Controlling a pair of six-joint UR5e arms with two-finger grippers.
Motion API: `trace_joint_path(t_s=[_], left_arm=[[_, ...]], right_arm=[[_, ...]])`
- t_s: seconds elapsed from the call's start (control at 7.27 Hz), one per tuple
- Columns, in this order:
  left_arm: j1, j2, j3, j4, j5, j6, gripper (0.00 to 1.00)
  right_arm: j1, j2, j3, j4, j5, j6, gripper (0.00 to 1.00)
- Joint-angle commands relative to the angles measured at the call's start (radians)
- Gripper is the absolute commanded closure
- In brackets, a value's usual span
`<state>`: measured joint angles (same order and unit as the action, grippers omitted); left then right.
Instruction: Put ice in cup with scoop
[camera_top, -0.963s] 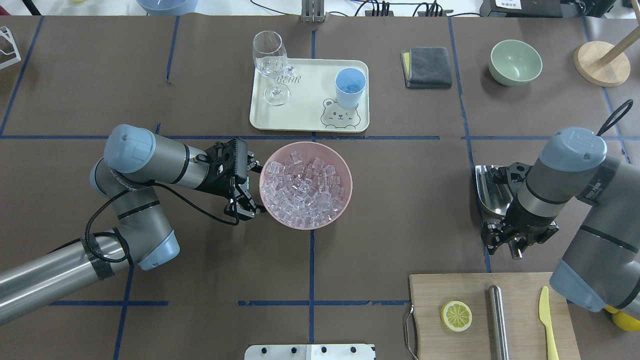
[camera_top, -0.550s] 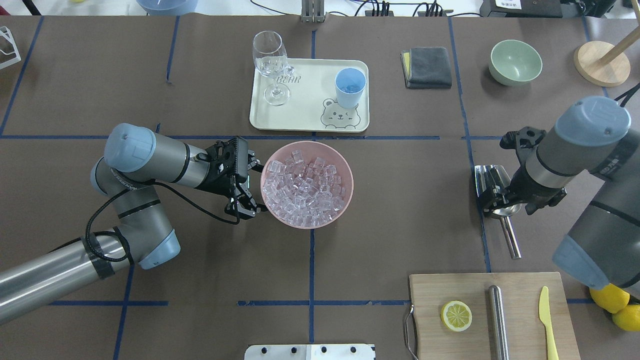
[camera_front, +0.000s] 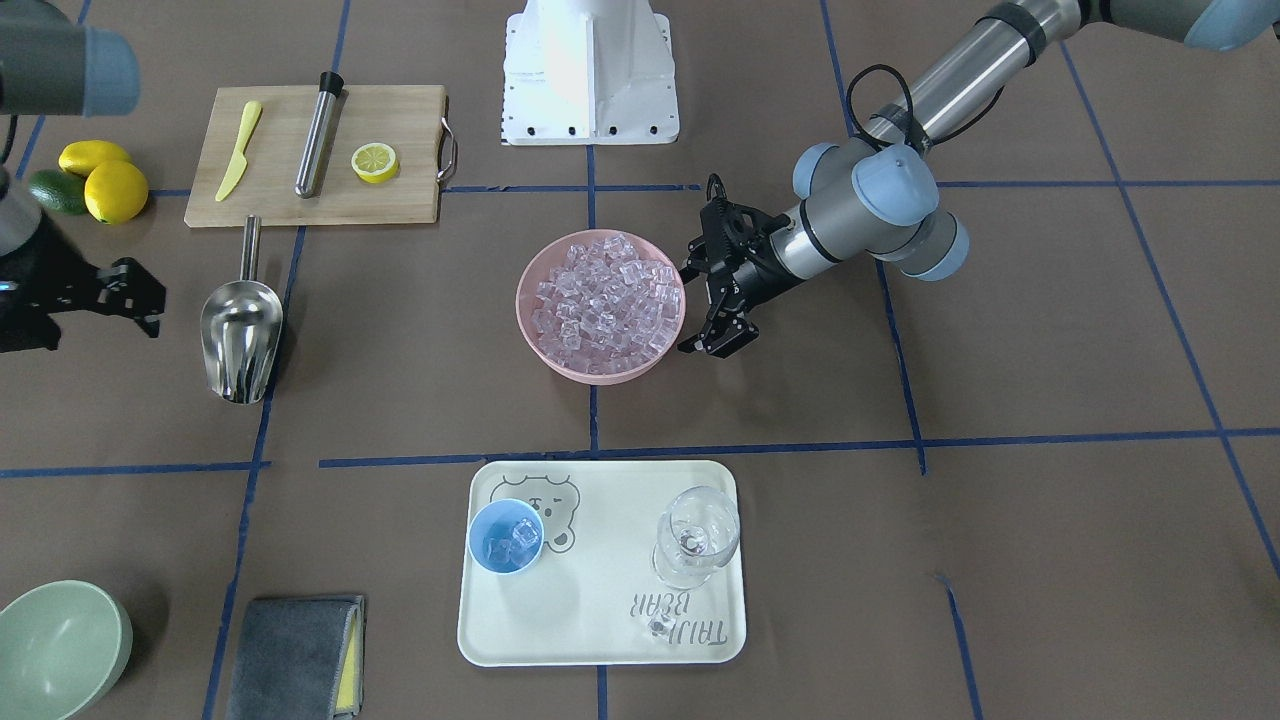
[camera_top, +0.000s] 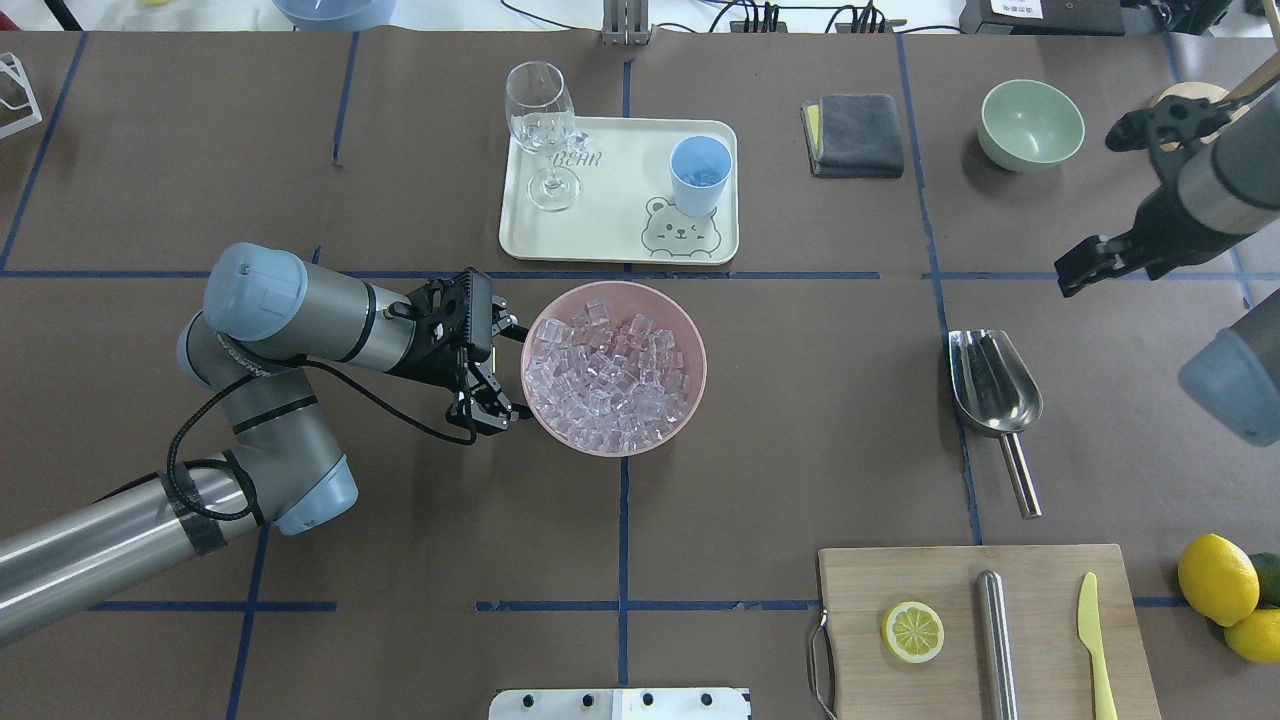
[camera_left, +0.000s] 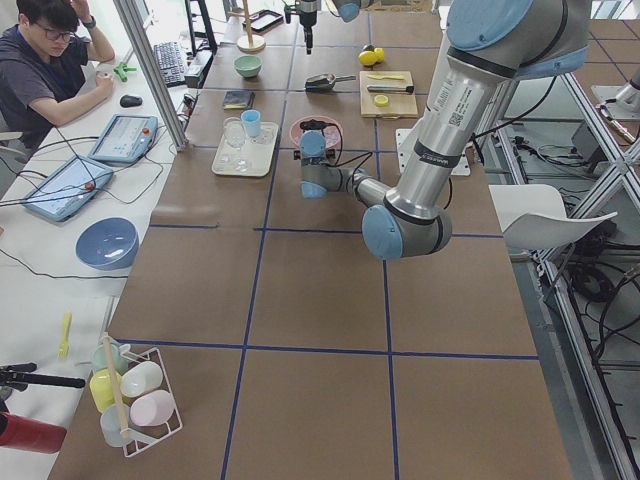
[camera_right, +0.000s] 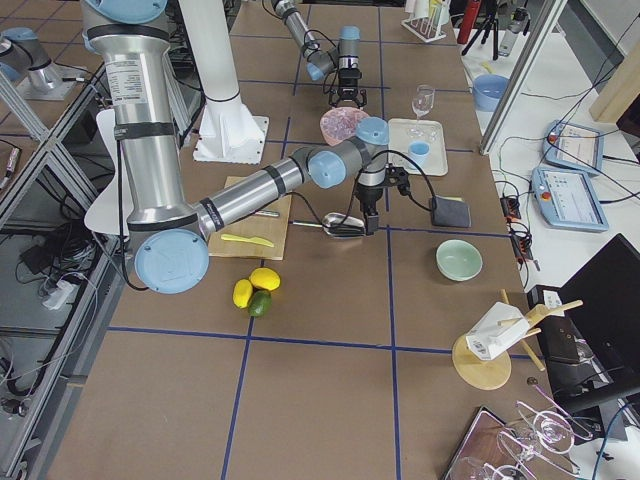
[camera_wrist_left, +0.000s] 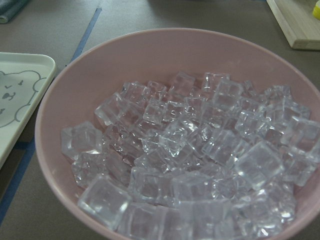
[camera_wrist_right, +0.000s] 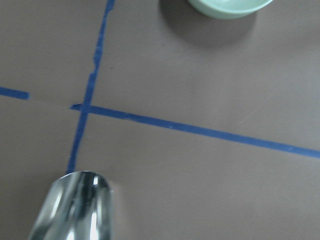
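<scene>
The ice is piled in a pink bowl at the table's middle and fills the left wrist view. The light-blue cup stands on a cream tray and holds a few cubes. The steel scoop lies empty on the table to the right, handle toward the robot; its tip shows in the right wrist view. My left gripper is open and empty beside the bowl's left rim. My right gripper is open and empty, raised behind and to the right of the scoop.
A stemmed glass with ice stands on the tray, and a loose cube lies near it. A grey cloth and a pale-green bowl sit at the back right. A cutting board carries a lemon slice, a steel cylinder and a knife.
My right gripper has lifted off the scoop and moved back and to the right. The scoop stays flat on the table. The left arm has barely moved.
</scene>
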<state>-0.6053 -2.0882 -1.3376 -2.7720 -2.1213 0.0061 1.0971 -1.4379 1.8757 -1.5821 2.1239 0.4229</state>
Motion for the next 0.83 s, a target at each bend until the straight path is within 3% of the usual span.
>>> trace_joint_path(t_s=[0.0, 0.28, 0.69], left_arm=[[-0.01, 0.002, 0.0, 0.0, 0.0, -0.001, 0.0], [-0.043, 0.017, -0.002, 0.003, -0.005, 0.006, 0.0], [-0.137, 0.065, -0.017, 0.02, -0.041, 0.006, 0.0]], right_arm=[[0.232, -0.016, -0.07, -0.089, 0.092, -0.383, 0.0], [0.39, -0.112, -0.07, -0.171, 0.108, -0.678, 0.0], [0.415, -0.167, -0.07, -0.164, 0.117, -0.696, 0.0]])
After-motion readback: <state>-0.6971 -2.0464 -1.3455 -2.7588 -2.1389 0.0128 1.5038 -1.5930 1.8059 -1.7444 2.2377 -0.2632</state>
